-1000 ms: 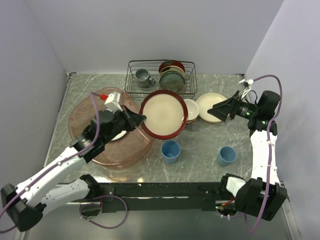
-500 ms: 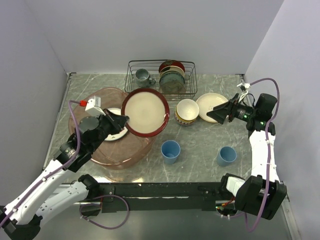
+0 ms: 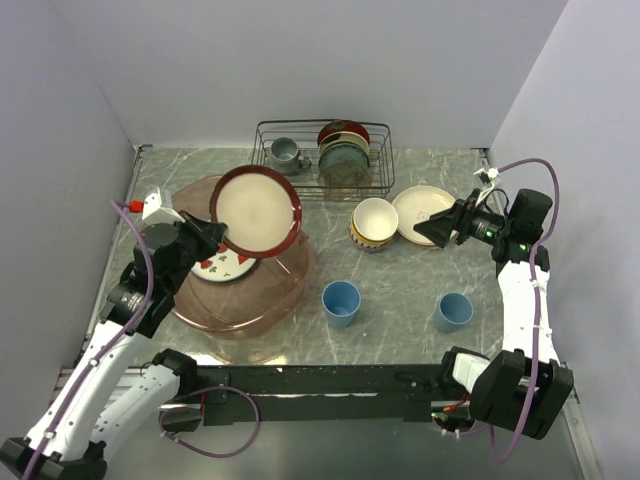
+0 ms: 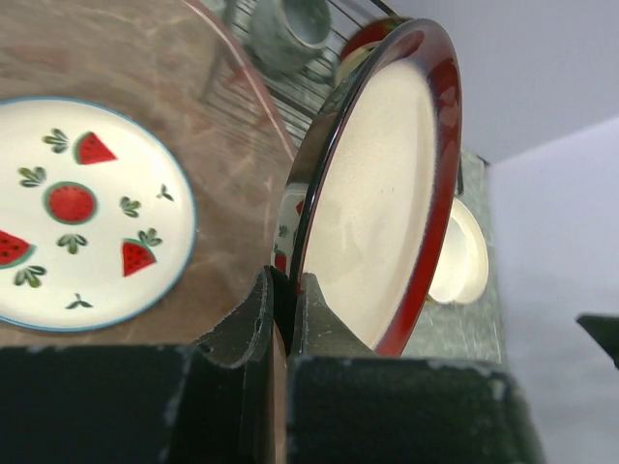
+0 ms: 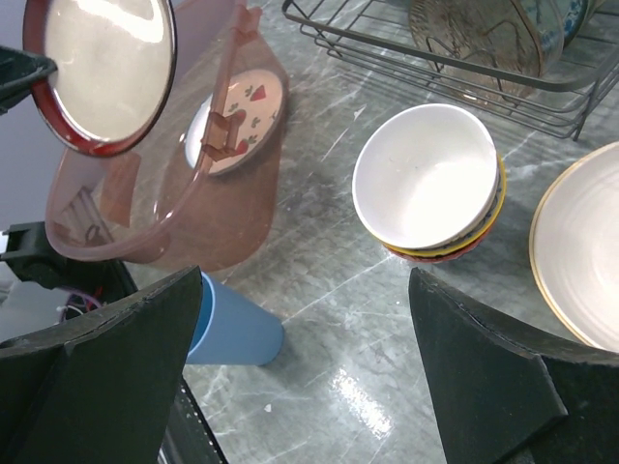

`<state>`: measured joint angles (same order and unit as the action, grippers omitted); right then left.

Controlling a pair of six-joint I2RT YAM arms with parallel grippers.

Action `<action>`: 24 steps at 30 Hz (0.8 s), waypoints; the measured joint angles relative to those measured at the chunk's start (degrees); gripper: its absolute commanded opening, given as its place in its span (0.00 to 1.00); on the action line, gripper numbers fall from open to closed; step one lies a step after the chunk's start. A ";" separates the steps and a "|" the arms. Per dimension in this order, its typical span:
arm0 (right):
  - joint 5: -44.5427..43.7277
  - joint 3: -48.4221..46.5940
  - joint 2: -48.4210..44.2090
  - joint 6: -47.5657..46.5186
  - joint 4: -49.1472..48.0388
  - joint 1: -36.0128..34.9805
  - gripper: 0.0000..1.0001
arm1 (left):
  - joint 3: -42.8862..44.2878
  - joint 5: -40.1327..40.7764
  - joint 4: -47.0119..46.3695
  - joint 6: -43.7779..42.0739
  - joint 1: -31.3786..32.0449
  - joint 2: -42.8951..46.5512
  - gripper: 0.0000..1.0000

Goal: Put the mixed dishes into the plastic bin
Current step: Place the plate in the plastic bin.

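Grey marbled surface [image 3: 400,290], plain walls round it. Plastic bin [image 3: 270,300] at 9 o'clock, fruit-print plate [image 4: 77,242] flat inside. Left fingers [image 4: 253,314] pinched on edge of red-rimmed plate [image 3: 256,210], which hangs tilted over bin's 12 o'clock side. Right fingers [image 5: 106,348] spread wide, empty, at 3 o'clock near cream plate [image 3: 420,212].

Best handling, I'd say: level plate, keep clear of flared rim, lower onto fruit-print plate, release low.

Hard to see: plate underside and bin's far rim behind it; bowl under cream bowl [image 3: 375,218] shows only a patterned sliver.
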<state>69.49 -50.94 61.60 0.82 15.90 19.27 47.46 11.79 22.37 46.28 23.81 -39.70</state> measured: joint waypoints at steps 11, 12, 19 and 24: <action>-1.01 0.50 0.42 -0.35 0.26 0.02 0.95 | -0.31 -13.79 -1.33 4.09 -19.32 -1.40 0.01; -1.09 0.50 0.42 -0.42 0.31 0.02 0.95 | -0.98 -15.76 -2.14 4.96 -21.70 -1.42 0.01; -1.38 0.50 0.44 -0.72 0.48 0.02 0.95 | -8.83 -22.53 -3.98 10.49 -33.03 0.94 0.01; -1.44 0.50 0.76 -0.74 0.66 0.02 0.95 | -15.08 -25.31 -4.11 13.70 -36.70 2.08 0.01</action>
<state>68.05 -50.43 62.37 0.08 16.56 19.29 32.38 -13.52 18.26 59.99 -12.88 -37.63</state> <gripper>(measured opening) 0.951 0.061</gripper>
